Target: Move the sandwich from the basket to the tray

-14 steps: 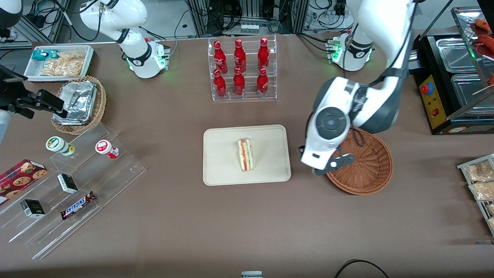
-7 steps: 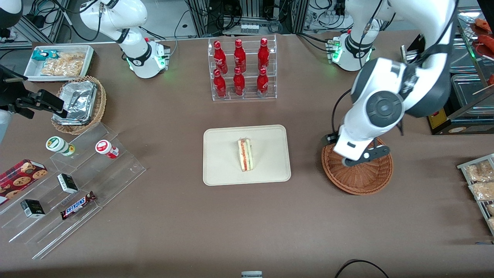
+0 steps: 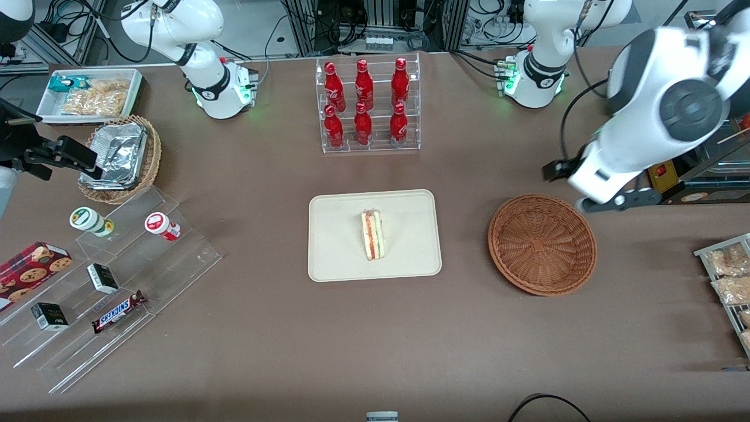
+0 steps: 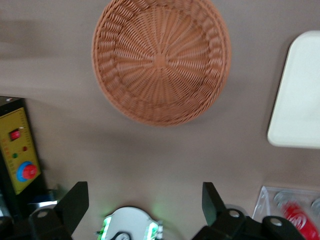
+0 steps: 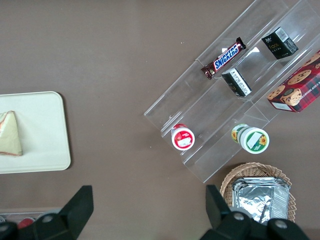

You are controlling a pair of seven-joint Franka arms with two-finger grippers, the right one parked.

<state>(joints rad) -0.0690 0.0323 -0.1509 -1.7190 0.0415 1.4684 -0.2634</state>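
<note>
**Sandwich on the tray, gripper raised near the basket**

Sandwich (image 3: pixel 373 235) lies on its side near the middle of the cream tray (image 3: pixel 335 258), with its red, yellow and green filling edge showing. The tray sits flat on the brown bench (image 3: pixel 375 340), nearer to the front camera than a clear rack of red bottles (image 3: pixel 367 104).

A round reddish-brown wicker basket (image 3: pixel 542 244) rests on the bench beside the tray, toward the working arm's end, and holds nothing. The two are apart, with bare bench between them.

The gripper (image 4: pixel 145 202) of the left arm hangs in the air above the bench, just beside the basket and a little farther from the front camera than it. Its two dark fingers (image 4: pixel 74 202) are spread wide, with nothing between them. In the wrist camera most of the basket and two rounded corners of the tray show below the gripper.

Toward the parked arm's end of the bench stand a clear stepped shelf (image 3: pixel 111 281) of small snacks, a lighter wicker basket of crumpled foil containers (image 3: pixel 120 157), and a white tray of snack packets (image 3: pixel 91 94).
</note>
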